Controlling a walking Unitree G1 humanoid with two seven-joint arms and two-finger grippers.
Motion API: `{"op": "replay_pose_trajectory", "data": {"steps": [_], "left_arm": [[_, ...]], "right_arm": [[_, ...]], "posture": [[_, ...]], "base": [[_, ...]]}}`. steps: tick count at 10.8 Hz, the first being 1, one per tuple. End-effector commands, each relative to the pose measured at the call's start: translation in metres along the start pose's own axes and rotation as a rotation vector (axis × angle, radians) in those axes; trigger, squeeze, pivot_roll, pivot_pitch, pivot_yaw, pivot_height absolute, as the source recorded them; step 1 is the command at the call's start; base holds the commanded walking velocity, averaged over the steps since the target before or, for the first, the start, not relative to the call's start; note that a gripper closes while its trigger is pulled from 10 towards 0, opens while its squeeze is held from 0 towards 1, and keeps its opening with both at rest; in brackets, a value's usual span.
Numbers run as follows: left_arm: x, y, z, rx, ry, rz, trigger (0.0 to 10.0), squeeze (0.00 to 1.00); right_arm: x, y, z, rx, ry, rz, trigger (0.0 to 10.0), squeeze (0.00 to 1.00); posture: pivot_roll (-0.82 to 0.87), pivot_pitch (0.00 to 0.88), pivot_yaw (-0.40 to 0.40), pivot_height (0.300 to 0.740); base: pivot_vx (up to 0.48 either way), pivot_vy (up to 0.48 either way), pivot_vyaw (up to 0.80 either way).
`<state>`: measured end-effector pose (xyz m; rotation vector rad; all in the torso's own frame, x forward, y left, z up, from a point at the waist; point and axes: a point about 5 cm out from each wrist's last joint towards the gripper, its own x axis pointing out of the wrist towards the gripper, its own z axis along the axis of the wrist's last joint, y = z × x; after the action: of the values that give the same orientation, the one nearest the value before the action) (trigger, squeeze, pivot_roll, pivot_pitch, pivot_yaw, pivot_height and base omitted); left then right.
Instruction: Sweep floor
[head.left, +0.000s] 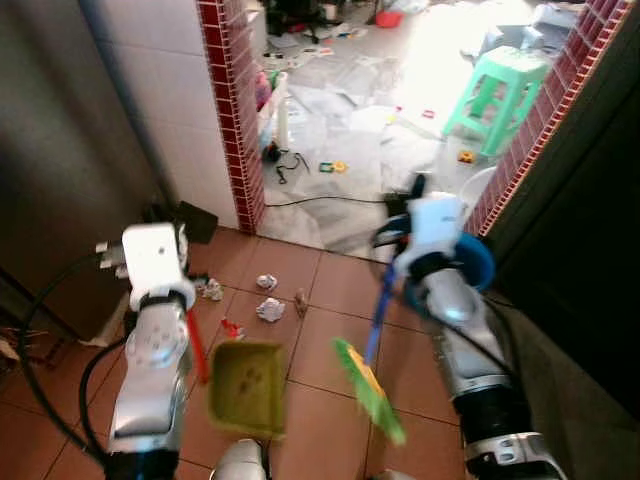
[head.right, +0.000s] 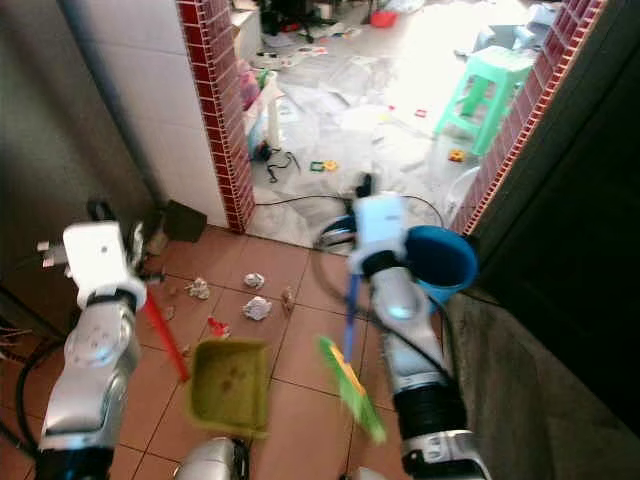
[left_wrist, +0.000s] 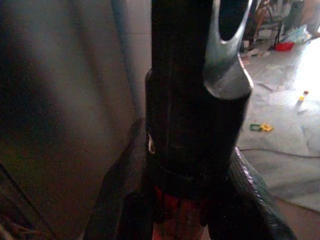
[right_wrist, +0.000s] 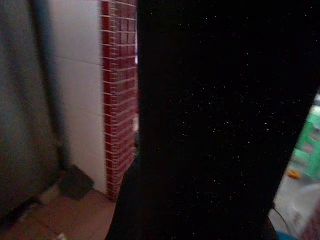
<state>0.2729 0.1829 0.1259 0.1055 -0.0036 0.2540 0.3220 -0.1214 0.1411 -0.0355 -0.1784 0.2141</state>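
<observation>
Nearest the robot: a yellow-green dustpan (head.left: 246, 385) on a red handle (head.left: 196, 345), hanging tilted w/ its mouth toward the broom, seemingly just off the terracotta tile floor (head.left: 330, 290). Beside it the green-bristled broom head (head.left: 368, 390) on a blue handle (head.left: 378, 312); bristles look raised or only grazing the tile.

Progress: judged early. Nothing sits in the dustpan as far as can be seen. Still on the floor ahead: a crumpled white paper (head.left: 270, 309), a smaller wad (head.left: 266, 282), a whitish scrap (head.left: 211, 290) nr the left arm, a red bit (head.left: 231, 328) and a small brown bit (head.left: 300, 300). All lie btwn the tools and the doorway, apart from both.

Arms: left arm raised, forearm upright, left gripper (left_wrist: 192, 150) at the top of the red handle; in the left wrist view the dark fingers (left_wrist: 125, 200) flank the red shaft, so clenched on it. Right arm bent up and forward, right gripper (head.left: 400, 265) meeting the blue handle nr its top; right wrist view too dark, so can't tell the finger state, though the broom hangs from there.

Farther: a blue bucket (head.left: 478, 262) behind the right arm, a red-brick-edged doorway (head.left: 232, 110), then a bright littered room w/ a green stool (head.left: 500, 90).
</observation>
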Motion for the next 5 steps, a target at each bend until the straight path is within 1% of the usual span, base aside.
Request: {"op": "replay_pose_trajectory", "data": {"steps": [1,2,3,4,5], "left_arm": [[0.002,0.000,0.008,0.023,-0.055,-0.004,10.0,0.00],[0.002,-0.004,0.009,0.033,-0.068,-0.025,10.0,0.00],[-0.001,-0.006,0.011,0.027,-0.071,-0.046,10.0,0.00],[-0.006,-0.006,0.008,0.027,-0.059,-0.061,10.0,0.00],[-0.012,-0.005,-0.008,0.036,-0.012,-0.078,10.0,0.00]], "right_arm": [[0.002,-0.001,0.000,0.017,0.007,-0.006,10.0,0.00],[0.000,0.001,0.000,0.067,-0.001,-0.012,10.0,0.00],[-0.003,0.005,0.002,0.077,-0.010,-0.031,10.0,0.00],[-0.008,0.008,0.002,0.087,-0.008,-0.041,10.0,0.00],[-0.016,0.012,-0.011,0.097,0.033,-0.049,10.0,0.00]], "posture": [[0.03,0.000,-0.004,0.740],[0.03,0.000,-0.001,0.740],[0.01,0.000,0.018,0.740],[0.00,0.000,0.031,0.740],[-0.01,0.000,0.040,0.740]], "base": [[0.000,0.000,0.00],[0.000,0.000,0.00],[0.000,0.000,0.00],[0.000,0.000,0.00],[0.000,0.000,0.00]]}}
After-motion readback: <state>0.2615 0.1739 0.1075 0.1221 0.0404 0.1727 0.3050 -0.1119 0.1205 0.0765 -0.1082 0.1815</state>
